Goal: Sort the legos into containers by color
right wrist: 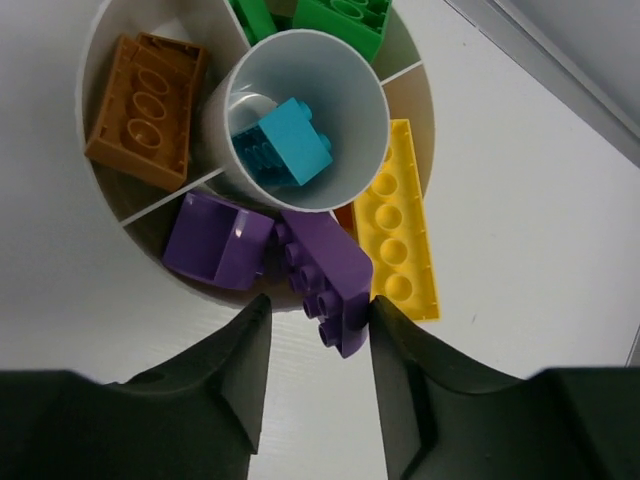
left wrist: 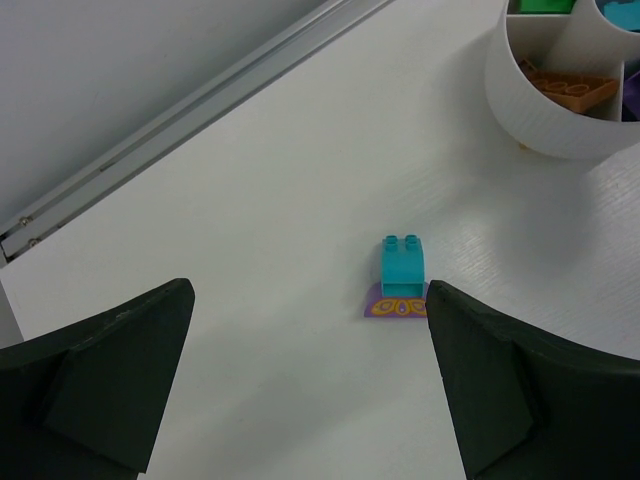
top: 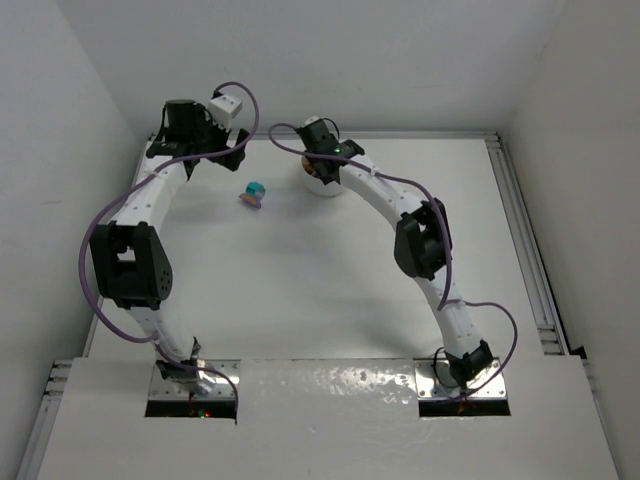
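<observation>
A long purple brick is lying tilted across the near rim of the round white dish, its studded end sticking out between the fingers of the right gripper; those fingers are standing partly apart with a gap showing on one side of the brick, so they are not clamping it. A second purple brick is sitting in the same section beside it. Teal bricks are lying in the central well, an orange brick, green bricks and a yellow plate are resting in the sections around it. Out on the white table, well apart from the dish, a teal brick is sitting on a purple printed piece. The left gripper is hovering over that spot, spread fully wide and gripping nothing
</observation>
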`<action>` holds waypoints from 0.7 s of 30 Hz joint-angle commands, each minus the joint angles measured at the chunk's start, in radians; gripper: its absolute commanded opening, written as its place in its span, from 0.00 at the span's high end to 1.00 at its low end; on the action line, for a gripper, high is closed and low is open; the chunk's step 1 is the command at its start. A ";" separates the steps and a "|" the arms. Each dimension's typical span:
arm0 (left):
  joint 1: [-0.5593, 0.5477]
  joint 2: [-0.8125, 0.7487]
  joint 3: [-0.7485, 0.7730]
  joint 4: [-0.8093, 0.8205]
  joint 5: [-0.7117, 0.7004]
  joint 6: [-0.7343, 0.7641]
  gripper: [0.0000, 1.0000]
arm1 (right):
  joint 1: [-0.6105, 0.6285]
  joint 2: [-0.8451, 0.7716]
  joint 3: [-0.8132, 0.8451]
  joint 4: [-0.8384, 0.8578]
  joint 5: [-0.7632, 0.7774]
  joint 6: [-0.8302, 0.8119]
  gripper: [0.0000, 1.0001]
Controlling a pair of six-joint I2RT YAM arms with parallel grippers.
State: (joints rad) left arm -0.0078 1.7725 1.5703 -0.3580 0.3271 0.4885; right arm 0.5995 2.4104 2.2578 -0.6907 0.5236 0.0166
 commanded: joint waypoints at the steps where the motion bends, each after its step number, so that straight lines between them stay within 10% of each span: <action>1: -0.008 -0.048 -0.007 0.040 -0.011 -0.004 0.00 | 0.020 -0.007 -0.033 0.060 0.019 -0.053 0.56; 8: -0.008 -0.053 -0.015 0.042 -0.014 -0.002 0.00 | 0.025 -0.045 -0.055 0.104 -0.014 -0.040 0.66; 21: -0.009 -0.056 -0.019 0.048 -0.007 -0.002 0.00 | 0.025 -0.092 -0.064 0.125 0.049 -0.061 0.44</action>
State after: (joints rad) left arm -0.0105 1.7706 1.5555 -0.3492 0.3168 0.4889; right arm 0.6189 2.3962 2.1956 -0.5991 0.5522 -0.0422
